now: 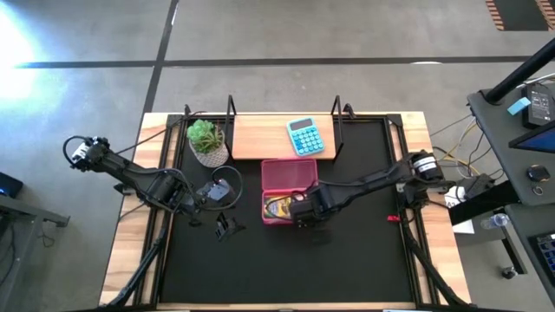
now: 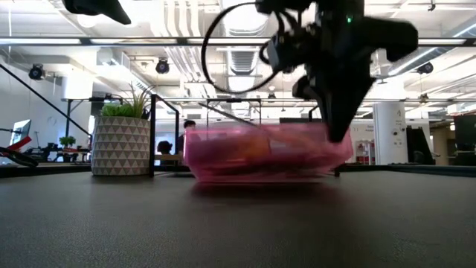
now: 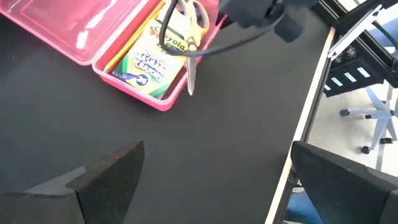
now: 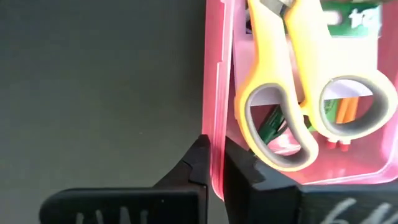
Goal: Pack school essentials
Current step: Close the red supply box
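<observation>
A pink pencil case (image 1: 288,176) lies open mid-table, its lid flat toward the far side. In its tray lies a yellow-green crayon box (image 3: 152,59). Yellow-handled scissors (image 4: 292,81) rest on top of it, their blade tip (image 3: 191,81) jutting over the tray's wall. Orange pencils (image 4: 342,109) show under the handles. My right gripper (image 1: 305,209) is at the tray's right wall, shut on it. My left gripper (image 1: 227,227) hovers open left of the case, touching nothing. The blue pen and the green block do not show. My right gripper pinches the tray's right side wall (image 4: 216,163) between its two fingers, one finger (image 4: 194,165) outside the tray and one (image 4: 245,174) inside. The fingers come from above, pointing down. The case sits flat on the table.
A potted plant (image 1: 206,143) stands at the far left. A light-blue calculator (image 1: 305,137) lies on a wooden board along the far edge. A small red thing (image 1: 392,217) lies right of the case. Black mat (image 1: 286,269) stretches toward the near edge.
</observation>
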`<state>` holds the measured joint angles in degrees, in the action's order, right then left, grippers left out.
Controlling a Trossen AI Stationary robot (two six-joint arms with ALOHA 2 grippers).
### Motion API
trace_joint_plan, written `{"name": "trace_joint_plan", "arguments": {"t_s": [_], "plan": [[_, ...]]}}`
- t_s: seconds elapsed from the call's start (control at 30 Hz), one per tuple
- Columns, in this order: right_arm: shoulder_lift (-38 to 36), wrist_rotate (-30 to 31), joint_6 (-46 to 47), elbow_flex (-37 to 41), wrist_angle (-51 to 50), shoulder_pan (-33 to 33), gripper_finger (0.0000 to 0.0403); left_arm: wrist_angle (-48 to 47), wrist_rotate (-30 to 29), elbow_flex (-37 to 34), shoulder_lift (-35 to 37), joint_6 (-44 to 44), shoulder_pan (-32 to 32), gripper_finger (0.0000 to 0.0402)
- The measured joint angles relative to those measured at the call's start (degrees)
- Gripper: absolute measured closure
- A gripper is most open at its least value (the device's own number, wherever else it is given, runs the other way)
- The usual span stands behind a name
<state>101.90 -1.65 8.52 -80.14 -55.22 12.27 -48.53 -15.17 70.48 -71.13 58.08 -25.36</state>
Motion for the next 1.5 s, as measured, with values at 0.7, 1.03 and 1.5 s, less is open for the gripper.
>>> {"name": "trace_joint_plan", "arguments": {"t_s": [0.7, 1.03, 1.5], "plan": [[2.2, 0.3, 1.6, 4.4, 6.7, 0.0, 0.0301, 0.0, -0.7, -0.4, 0.0, 0.1, 0.0, 0.0013], [0.5, 0.3, 2.4, 3.3, 5.3, 0.0, 0.0206, 9.5, -4.7, -4.5, -2.6, -3.4, 0.3, 0.0013], [-9.2, 0.3, 9.6, 5.3, 4.6, 0.0, 0.0190, 21.0, -2.5, -4.9, -17.4, -18.3, 4.3, 0.0013]]}}
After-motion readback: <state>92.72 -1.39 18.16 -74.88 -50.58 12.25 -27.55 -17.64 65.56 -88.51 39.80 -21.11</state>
